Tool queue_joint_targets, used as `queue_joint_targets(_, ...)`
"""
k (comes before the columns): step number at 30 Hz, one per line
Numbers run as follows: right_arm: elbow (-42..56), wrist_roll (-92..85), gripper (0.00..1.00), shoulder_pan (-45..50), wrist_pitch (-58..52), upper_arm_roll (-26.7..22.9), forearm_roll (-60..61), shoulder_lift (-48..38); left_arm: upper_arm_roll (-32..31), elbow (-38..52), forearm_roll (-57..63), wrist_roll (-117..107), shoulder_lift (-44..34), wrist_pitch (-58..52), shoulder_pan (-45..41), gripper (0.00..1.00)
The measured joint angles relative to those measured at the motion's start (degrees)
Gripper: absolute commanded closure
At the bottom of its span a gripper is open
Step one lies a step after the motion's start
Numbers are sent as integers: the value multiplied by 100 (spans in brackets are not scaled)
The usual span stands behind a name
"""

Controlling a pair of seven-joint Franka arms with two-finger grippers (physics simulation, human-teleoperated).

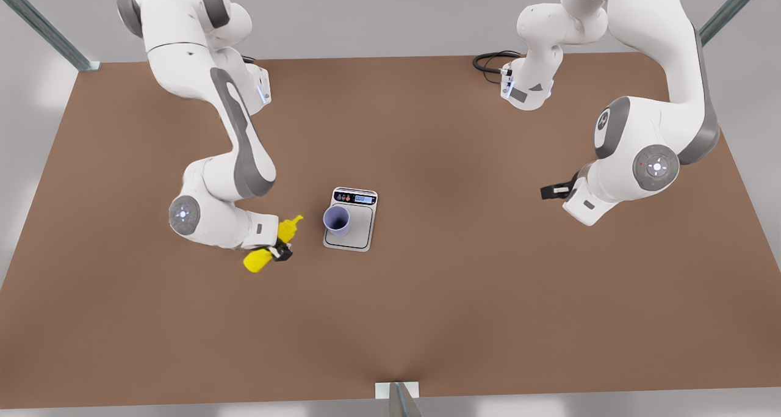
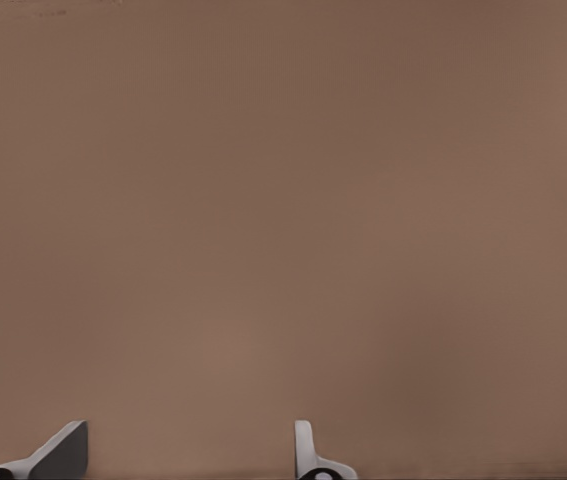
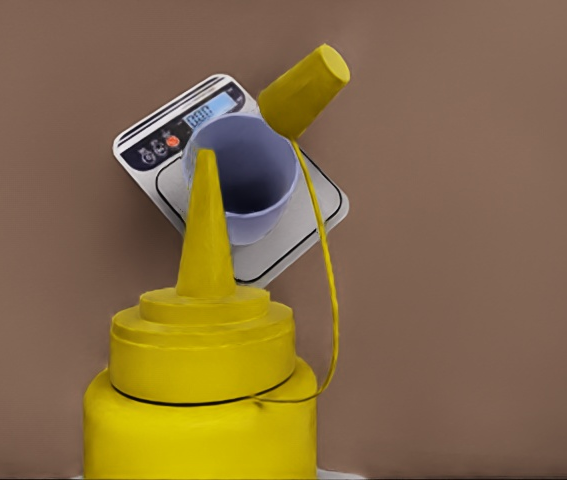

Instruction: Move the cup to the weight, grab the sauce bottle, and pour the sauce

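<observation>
Front view: matte brown surface (image 1: 464,295), grey walls. Right gripper (image 1: 279,250), at 9 o'clock of the steel-plated weight (image 1: 351,220), clamps the tilted yellow sauce bottle (image 1: 263,255). Lavender cup (image 1: 337,220) stands on the weight. Left gripper (image 1: 552,191) waits at 3 o'clock.
Left wrist view: fingers (image 2: 63,452) parted, holding nothing.
Right wrist view: ribbed shoulder, pointed nozzle toward cup (image 3: 245,180).

The front view looks steeply down from high above the near edge of the brown table (image 1: 427,319), taking in all four edges and both arms. The right wrist view sits close behind the sauce bottle (image 3: 201,400), facing along its nozzle toward the cup (image 3: 248,185) on the weight (image 3: 163,140); the front view shares these, the sauce bottle (image 1: 268,246), cup (image 1: 337,220) and weight (image 1: 360,228). The left wrist view faces bare tabletop (image 2: 283,200), with two fingertips (image 2: 63,450) at its border.
</observation>
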Motion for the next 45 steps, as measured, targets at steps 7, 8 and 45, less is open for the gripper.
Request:
queue_joint_targets(7, 42, 2197, 57, 444, 606, 30, -1926, 74, 0, -1, -3, 399, 2, -8, -2, 0)
queue_joint_targets(8, 32, 2521, 57, 514, 641, 30, -2146, 76, 0, -1, -4, 445, 2, -9, -3, 0)
queue_joint_targets(45, -1088, 7803, 57, 2013, -197, 56, -5265, -24, 0, -2, -5, 1119, 89, -36, -3, 0)
